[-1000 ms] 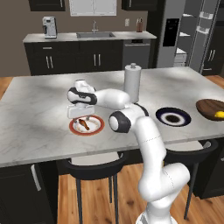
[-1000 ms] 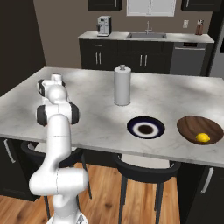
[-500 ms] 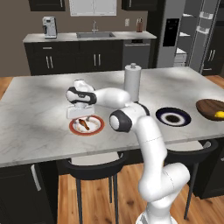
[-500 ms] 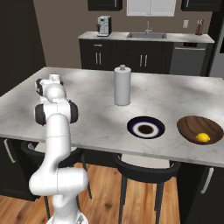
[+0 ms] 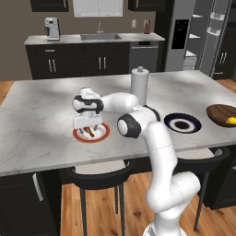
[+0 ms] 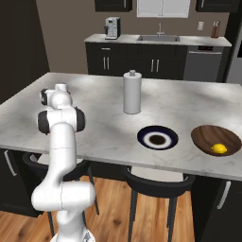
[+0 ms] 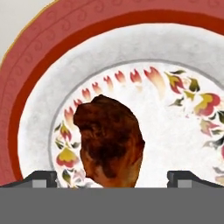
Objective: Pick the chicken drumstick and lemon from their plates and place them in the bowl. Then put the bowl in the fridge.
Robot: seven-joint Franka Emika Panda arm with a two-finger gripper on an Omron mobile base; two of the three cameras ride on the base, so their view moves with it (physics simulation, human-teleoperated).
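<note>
The chicken drumstick (image 7: 111,140) lies golden-brown on the orange-red rimmed plate (image 7: 52,48), and the same drumstick (image 5: 90,132) and plate (image 5: 103,135) sit at the island's front left. My gripper (image 5: 87,127) hangs just above them, pointing down, open, its fingertips (image 7: 41,178) standing either side of the drumstick. The lemon (image 6: 219,149) rests inside the brown wooden bowl (image 6: 208,134) at the right; that bowl (image 5: 219,112) also holds the lemon (image 5: 230,121) in the left base view. The navy-rimmed plate (image 6: 158,138) is bare. The fridge (image 5: 184,37) stands at the back right.
A white paper towel roll (image 6: 132,92) stands upright mid-island, behind my arm. Two black stools (image 6: 156,186) are tucked under the front edge. A back counter with a sink (image 5: 97,37) and coffee machine (image 5: 51,28) runs along the wall.
The gripper has come down closer over the orange-red plate and the drumstick. Its jaws have stayed wide.
</note>
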